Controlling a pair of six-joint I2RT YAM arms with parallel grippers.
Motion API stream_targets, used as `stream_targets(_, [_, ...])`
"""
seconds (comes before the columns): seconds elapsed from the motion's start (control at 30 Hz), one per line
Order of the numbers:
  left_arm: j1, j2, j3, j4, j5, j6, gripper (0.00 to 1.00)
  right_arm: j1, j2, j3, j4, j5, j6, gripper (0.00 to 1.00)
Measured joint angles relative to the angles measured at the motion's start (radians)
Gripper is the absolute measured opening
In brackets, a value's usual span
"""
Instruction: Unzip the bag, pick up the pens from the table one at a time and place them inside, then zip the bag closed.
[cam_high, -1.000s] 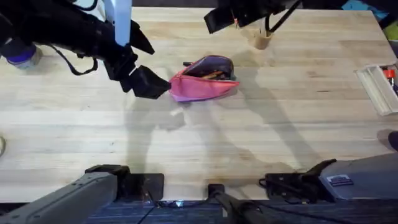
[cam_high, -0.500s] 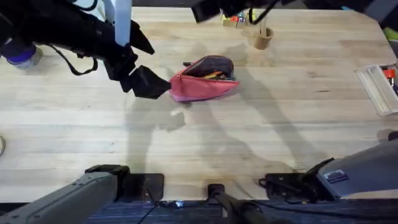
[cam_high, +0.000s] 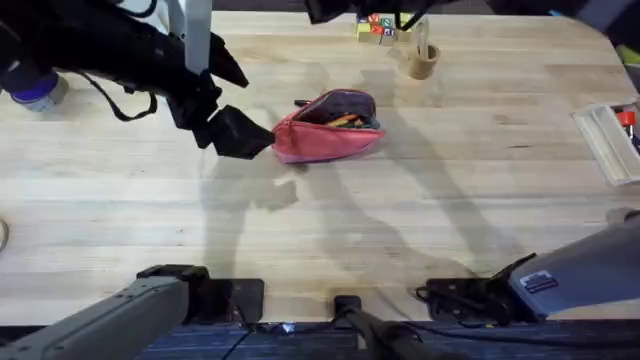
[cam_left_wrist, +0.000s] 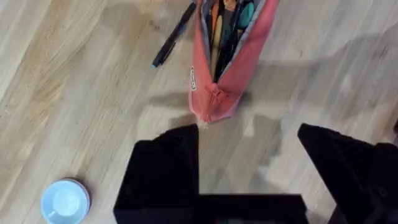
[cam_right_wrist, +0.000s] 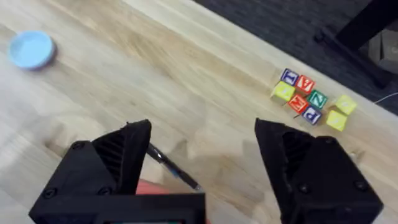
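The pink bag (cam_high: 330, 135) lies unzipped in the middle of the table (cam_high: 420, 210), with coloured pens showing in its open top (cam_left_wrist: 225, 31). One dark pen (cam_left_wrist: 175, 33) with a blue tip lies on the wood, touching the bag's far left side (cam_high: 300, 102). My left gripper (cam_left_wrist: 249, 140) is open just off the bag's left end, close to it but not holding it (cam_high: 243, 132). My right gripper (cam_right_wrist: 199, 158) is open high above the dark pen (cam_right_wrist: 173, 167), at the far edge of the overhead view.
A row of lettered toy blocks (cam_high: 378, 27) and a small wooden cup (cam_high: 420, 62) stand at the back. A blue lid (cam_high: 35, 90) lies far left and a clear plastic box (cam_high: 608, 140) at the right edge. The near half of the table is bare wood.
The right arm has pulled back and left toward the table's far edge, uncovering the toy blocks. The left gripper, the bag and the dark pen have not moved.
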Motion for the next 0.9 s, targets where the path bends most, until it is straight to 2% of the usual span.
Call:
stream_targets(0.4, [0.0,0.0,0.0,0.0,0.0,0.0,0.993,0.0,0.184,0.002,0.015,-0.152,-0.094,0.996])
stream_targets(0.63, [0.0,0.0,0.0,0.0,0.0,0.0,0.993,0.0,0.238,0.002,0.011,-0.205,-0.153,0.996])
stream_targets(0.9, [0.0,0.0,0.0,0.0,0.0,0.0,0.993,0.0,0.291,0.002,-0.066,-0.277,-0.168,0.996])
